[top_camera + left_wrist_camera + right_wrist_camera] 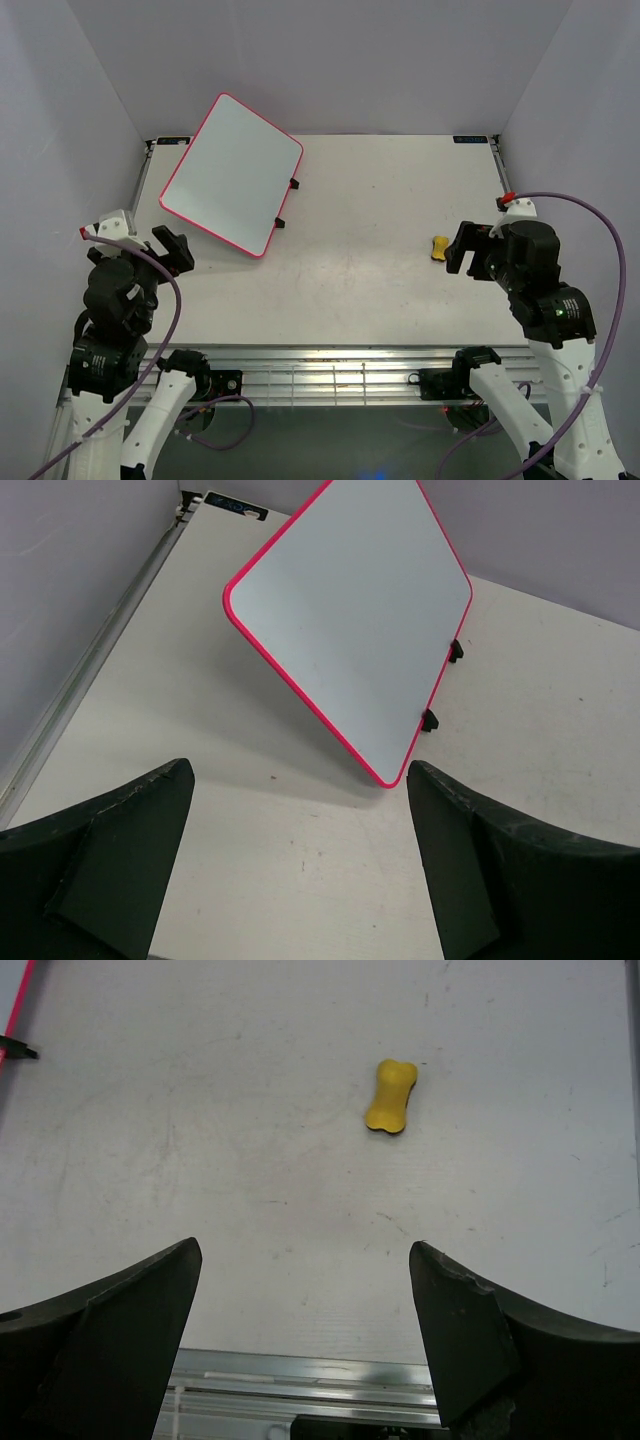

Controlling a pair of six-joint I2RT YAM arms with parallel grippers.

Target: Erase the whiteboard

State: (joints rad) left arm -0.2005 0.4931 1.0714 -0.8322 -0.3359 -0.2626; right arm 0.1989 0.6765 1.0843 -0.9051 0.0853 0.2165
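The whiteboard [232, 172] lies tilted at the table's far left, white with a pink-red border and black feet on its right edge; its face shows no writing. It also shows in the left wrist view [350, 610]. The small yellow sponge eraser [439, 247] lies on the table at the right, also in the right wrist view [390, 1095]. My left gripper [172, 250] is open and empty, near the board's front corner [300, 780]. My right gripper [462, 250] [305, 1260] is open and empty, just right of the eraser.
The grey table [380, 220] is walled by pale panels on three sides. A metal rail [330, 375] runs along the near edge between the arm bases. A strip of the board's pink edge and a black foot [18, 1050] show at the right wrist view's left.
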